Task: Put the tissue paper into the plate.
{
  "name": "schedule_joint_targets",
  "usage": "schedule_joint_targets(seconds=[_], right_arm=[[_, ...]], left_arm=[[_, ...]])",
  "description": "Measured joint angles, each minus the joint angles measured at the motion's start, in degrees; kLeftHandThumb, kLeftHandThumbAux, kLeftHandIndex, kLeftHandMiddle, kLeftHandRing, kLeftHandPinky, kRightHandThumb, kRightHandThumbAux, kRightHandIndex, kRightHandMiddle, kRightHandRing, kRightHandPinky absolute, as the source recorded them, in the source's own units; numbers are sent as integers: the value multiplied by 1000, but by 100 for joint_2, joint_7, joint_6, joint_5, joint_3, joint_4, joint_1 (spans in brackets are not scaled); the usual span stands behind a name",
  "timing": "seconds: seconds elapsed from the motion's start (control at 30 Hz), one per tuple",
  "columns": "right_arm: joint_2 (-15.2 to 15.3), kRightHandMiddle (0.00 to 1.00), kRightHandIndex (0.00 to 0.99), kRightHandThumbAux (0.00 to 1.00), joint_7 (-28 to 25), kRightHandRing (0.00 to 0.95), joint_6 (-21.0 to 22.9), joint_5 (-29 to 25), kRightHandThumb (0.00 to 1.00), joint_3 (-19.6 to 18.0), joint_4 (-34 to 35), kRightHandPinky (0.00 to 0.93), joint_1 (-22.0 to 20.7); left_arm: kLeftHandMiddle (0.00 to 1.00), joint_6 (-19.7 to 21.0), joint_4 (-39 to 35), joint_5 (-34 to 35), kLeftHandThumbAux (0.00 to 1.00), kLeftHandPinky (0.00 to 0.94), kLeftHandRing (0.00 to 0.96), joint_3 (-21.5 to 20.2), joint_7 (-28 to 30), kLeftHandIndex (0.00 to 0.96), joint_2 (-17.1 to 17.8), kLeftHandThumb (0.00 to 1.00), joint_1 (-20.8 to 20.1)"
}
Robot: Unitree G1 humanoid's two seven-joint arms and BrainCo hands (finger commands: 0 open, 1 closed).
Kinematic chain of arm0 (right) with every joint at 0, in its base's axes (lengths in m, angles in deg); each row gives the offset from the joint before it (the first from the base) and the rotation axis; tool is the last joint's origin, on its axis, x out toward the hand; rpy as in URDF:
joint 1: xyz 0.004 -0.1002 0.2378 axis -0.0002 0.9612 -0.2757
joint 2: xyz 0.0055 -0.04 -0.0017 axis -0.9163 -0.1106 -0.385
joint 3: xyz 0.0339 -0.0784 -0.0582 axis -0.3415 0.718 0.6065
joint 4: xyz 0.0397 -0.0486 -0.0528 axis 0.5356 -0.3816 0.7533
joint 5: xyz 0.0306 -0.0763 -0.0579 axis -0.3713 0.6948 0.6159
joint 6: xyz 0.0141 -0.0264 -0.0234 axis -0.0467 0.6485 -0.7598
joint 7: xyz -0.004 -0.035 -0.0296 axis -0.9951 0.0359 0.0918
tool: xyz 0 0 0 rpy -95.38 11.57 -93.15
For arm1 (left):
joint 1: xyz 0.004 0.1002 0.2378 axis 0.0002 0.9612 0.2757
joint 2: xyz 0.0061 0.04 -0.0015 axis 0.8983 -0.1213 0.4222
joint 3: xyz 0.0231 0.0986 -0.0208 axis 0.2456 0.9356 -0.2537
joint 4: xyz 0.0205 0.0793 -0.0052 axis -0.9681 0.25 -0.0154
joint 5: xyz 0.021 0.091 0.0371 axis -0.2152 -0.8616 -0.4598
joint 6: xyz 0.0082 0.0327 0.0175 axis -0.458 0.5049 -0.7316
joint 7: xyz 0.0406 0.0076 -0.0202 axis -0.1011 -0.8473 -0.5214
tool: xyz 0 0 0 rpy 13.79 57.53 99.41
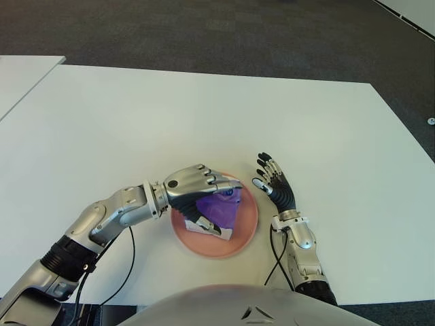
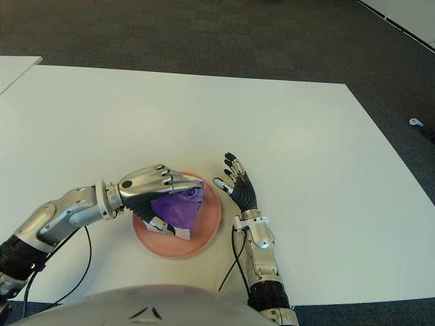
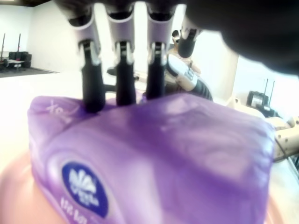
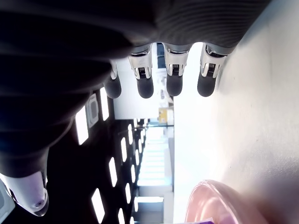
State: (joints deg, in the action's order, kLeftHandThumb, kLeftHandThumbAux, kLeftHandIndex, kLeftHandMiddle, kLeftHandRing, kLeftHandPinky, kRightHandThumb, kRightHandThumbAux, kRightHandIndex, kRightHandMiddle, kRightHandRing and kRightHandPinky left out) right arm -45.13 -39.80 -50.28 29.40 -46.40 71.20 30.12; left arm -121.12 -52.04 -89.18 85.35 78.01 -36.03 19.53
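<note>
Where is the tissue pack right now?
In the eye views, the purple tissue pack sits in the pink plate, under the open left hand.

A tissue pack (image 1: 221, 209) sits in a plate (image 1: 248, 231) near the table's (image 1: 204, 122) front edge, left hand (image 1: 197, 187) over it, right hand (image 1: 275, 185) just right of the plate

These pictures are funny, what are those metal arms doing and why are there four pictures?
It is a robot with two arms and hands. Two pictures come from cameras in its head, looking down at a white table. The other two come from cameras on its wrists, very close up. The left hand is open over a purple tissue pack, which sits in a pink plate. The right hand is open beside the plate, on its right side, holding nothing.
</note>
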Motion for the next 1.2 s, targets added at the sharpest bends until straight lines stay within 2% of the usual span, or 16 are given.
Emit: schedule_joint_targets(seconds=[0.1, 0.17, 0.23, 0.37, 0.47, 0.63, 0.77, 0.93, 1.07, 1.13, 1.2], right_arm=[[0, 0, 0, 601, 2, 0, -4, -1, 0, -1, 11, 0, -17], [0, 0, 0, 599, 2, 0, -10, -4, 0, -4, 31, 0, -20], [1, 0, 0, 597, 2, 0, -12, -11, 0, -14, 48, 0, -13], [-1, 0, 0, 593, 3, 0, -11, -25, 0, -21, 51, 0, -24], [-27, 0, 0, 592, 3, 0, -11, -30, 0, -7, 65, 0, -46], [-42, 0, 0, 588, 5, 0, -18, -32, 0, -8, 133, 0, -46], [-31, 0, 0, 588, 7, 0, -20, -31, 0, -11, 149, 0, -35], [-27, 0, 0, 592, 35, 0, 9, -28, 0, -15, 100, 0, -4], [-38, 0, 0, 594, 104, 0, 21, -21, 0, -20, 57, 0, 25], [-44, 0, 0, 590, 134, 0, 20, -20, 0, -24, 43, 0, 22], [-52, 0, 0, 589, 153, 0, 20, -21, 0, -24, 42, 0, 23]], left_arm=[[0, 64, 75, 700, 295, 0, 0, -232, 34, 0, -42, 75, -16], [0, 262, 39, 1179, 330, 0, 0, -378, 163, 0, -58, 52, -37], [0, 615, 80, 1641, 366, 0, 0, -474, 325, 0, -162, 29, -146], [0, 1434, 380, 2593, 377, 0, 0, -720, 520, 0, -655, 11, -521], [0, 1768, 279, 3327, 358, 0, 0, -984, 531, 0, -895, 14, -597], [0, 1879, -242, 4535, 285, 0, 0, -1350, 794, 0, -984, 23, -340], [0, 2199, -454, 5497, 263, 0, 0, -1678, 1003, 0, -981, 21, -116], [0, 2872, -499, 6744, 247, 0, 0, -2147, 1155, 0, -1005, 8, 46], [0, 3633, -447, 7750, 247, 0, 0, -2626, 1180, 0, -1145, 2, 221], [0, 3891, -378, 7998, 248, 0, 0, -2850, 1153, 0, -1289, 0, 318], [0, 3971, -285, 8014, 249, 0, 0, -2984, 1081, 0, -1434, 0, 377]])
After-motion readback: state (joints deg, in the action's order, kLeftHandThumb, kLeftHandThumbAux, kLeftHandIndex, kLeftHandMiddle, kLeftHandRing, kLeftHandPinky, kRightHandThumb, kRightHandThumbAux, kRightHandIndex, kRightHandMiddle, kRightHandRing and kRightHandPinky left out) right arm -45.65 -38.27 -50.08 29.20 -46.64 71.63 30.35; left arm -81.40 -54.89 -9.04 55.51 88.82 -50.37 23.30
